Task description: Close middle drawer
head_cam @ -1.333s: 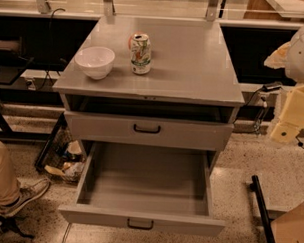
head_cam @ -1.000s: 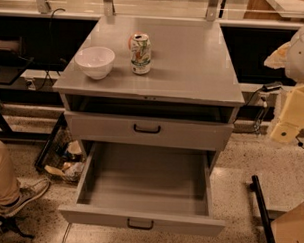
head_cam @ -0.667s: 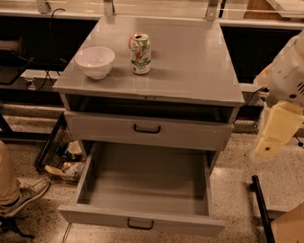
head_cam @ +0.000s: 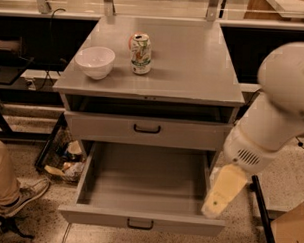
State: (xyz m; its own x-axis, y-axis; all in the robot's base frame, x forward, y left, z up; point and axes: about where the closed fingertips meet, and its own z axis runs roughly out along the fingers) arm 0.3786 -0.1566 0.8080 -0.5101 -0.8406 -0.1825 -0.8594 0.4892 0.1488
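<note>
— While the gripper (head_cam: 220, 193) hung at the lower right of the frame, where did the middle drawer (head_cam: 140, 180) stand?

— It stood far out of the grey cabinet (head_cam: 194, 65), in the lower centre. Its low front and small dark handle were close to the bottom edge. Its grey floor showed from wall to wall.

— What room lay around its edges?

— Speckled floor (head_cam: 43, 227) ran past the front corners. The gripper, a blurred cream piece under the white arm (head_cam: 277, 113), sat just beside the drawer's right front corner. It was open and held nothing; whether it touched the drawer, I could not tell. At lower left a shoe (head_cam: 27, 191) lay apart from the left corner.

— And above?

— The taller-fronted drawer (head_cam: 106, 129) stood slightly out. On the cabinet top, toward the upper left, a white bowl (head_cam: 94, 61) showed its white inside and outer wall. A can (head_cam: 140, 54) stood near it, not touching. The can's print could not be read.
</note>
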